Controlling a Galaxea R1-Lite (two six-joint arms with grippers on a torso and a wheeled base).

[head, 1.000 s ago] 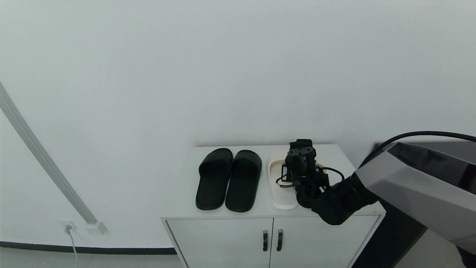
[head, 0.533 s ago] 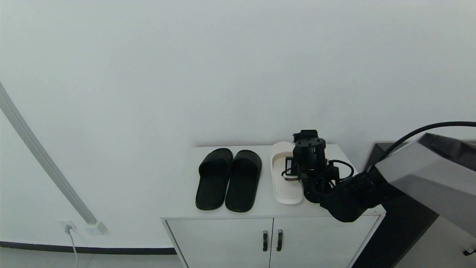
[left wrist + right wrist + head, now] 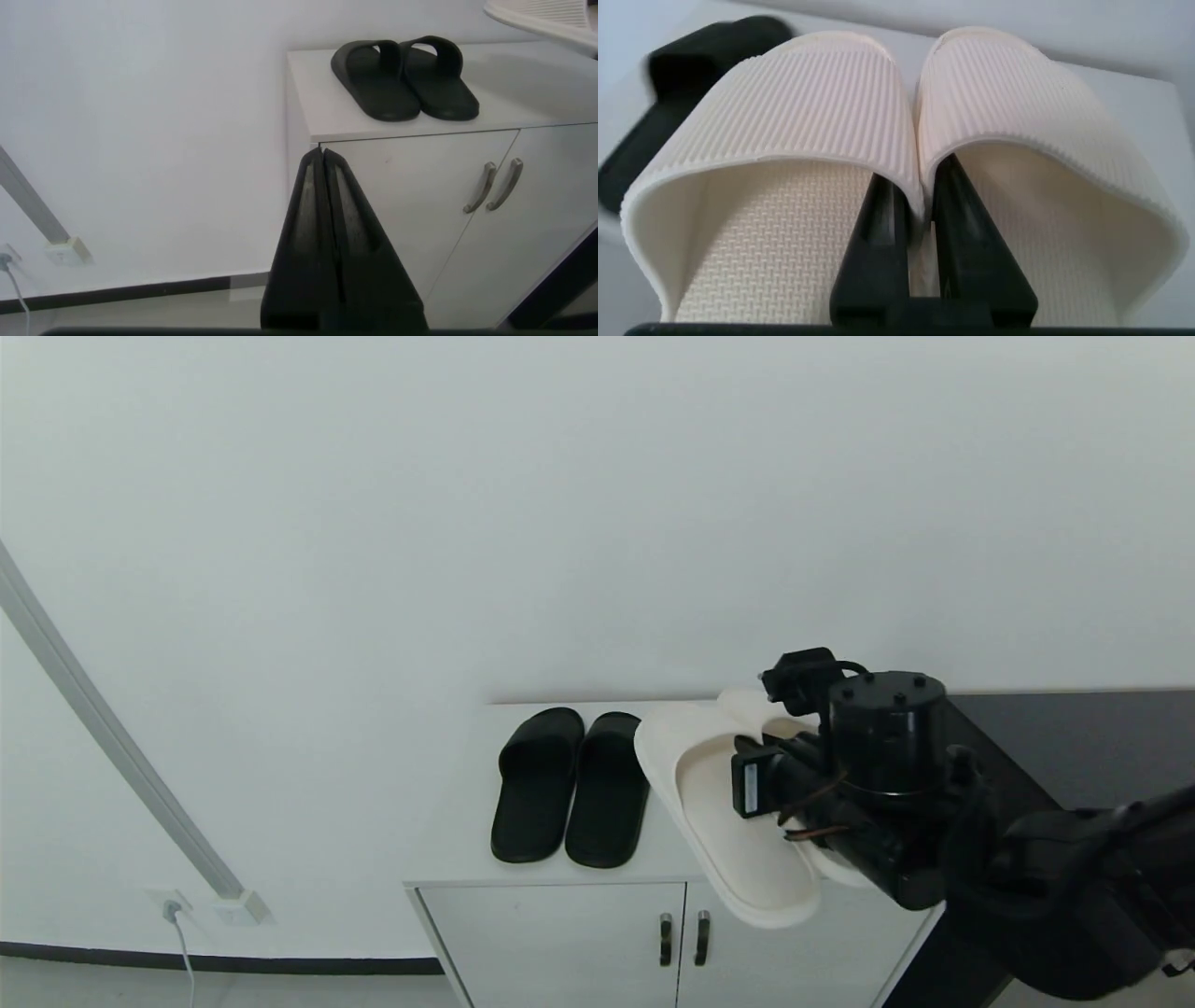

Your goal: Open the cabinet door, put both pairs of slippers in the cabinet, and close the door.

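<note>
right claw (image 3: 920, 201) clamped on the white slippers (image 3: 747, 840) | you just lifted them off the right end of the cabinet (image 3: 471, 821) | left claw (image 3: 324, 163) pinched together | doors (image 3: 560, 943) were still shut, heads up

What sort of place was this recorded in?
Likely a plain indoor room staged as a home entryway: a low white cabinet against a bare white wall, black slippers on top, and a wall socket near the floor.
</note>
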